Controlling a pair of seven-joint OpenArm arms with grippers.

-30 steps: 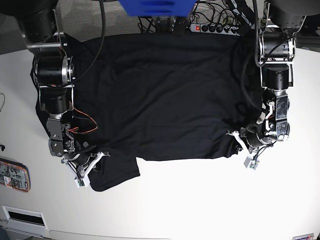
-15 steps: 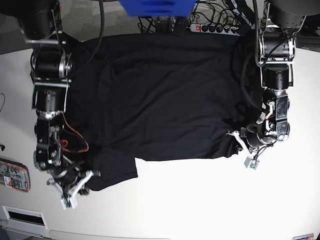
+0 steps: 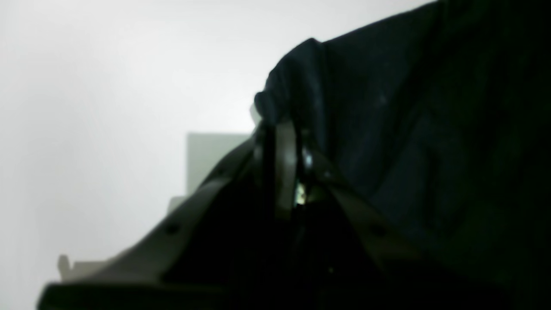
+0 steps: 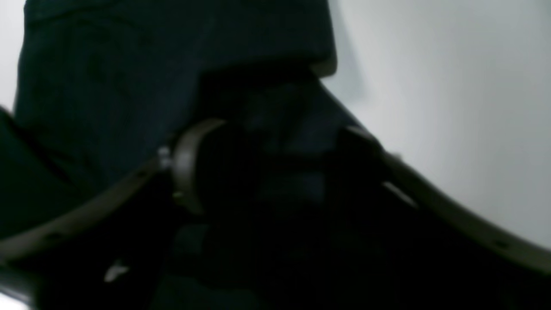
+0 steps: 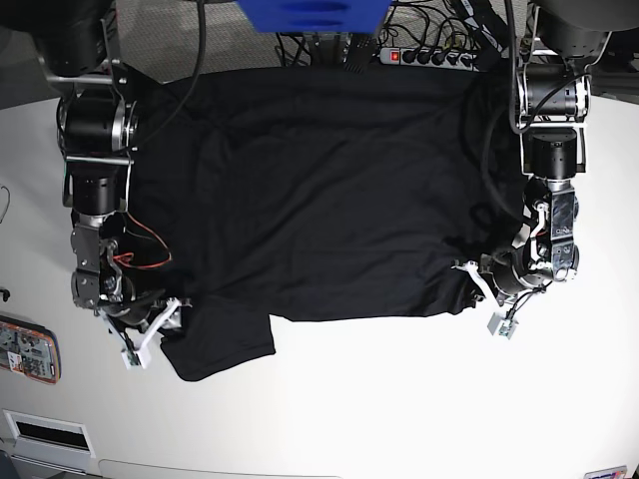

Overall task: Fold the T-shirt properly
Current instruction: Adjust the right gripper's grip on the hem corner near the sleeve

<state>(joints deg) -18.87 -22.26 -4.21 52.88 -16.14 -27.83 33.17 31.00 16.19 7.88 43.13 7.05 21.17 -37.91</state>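
Black T-shirt [image 5: 319,190] flat, no print; left fingers [image 3: 280,142] pinch hem, right fingers [image 4: 185,172] spread.

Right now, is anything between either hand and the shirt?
Nothing visible. The left hand is shut on a bunched edge of the shirt. The right hand sits at the shirt's corner with cloth between its open fingers. No other object lies on the shirt.
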